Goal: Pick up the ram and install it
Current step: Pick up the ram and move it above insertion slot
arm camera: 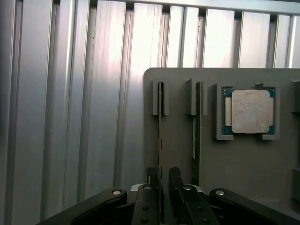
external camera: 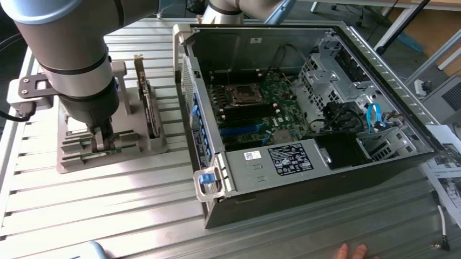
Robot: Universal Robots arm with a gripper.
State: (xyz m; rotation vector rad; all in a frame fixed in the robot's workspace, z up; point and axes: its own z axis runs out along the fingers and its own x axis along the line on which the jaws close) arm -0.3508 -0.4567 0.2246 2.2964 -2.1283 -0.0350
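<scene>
Two ram sticks stand edge-on in slots of a grey holder [arm camera: 178, 154]. My gripper [arm camera: 162, 177] is low over that holder, and its two dark fingers [arm camera: 151, 180] straddle the middle of one ram [arm camera: 160, 126] with a small gap on each side, so it is open and holds nothing. The other ram stick [arm camera: 195, 140] stands in the neighbouring slot. In the exterior view the gripper [external camera: 101, 144] reaches down into the holder [external camera: 140, 148] at the exterior view's left. The open computer case [external camera: 303, 108] lies to the exterior view's right, with its motherboard [external camera: 259, 108] exposed.
A processor chip [arm camera: 250, 111] lies in a recess of the holder. A dark expansion card [external camera: 148, 102] stands upright in the holder beside the arm. The ribbed metal table [external camera: 108, 205] carries everything. A person's hand [external camera: 351, 252] shows at the front edge, and papers [external camera: 446, 178] lie at the exterior view's right.
</scene>
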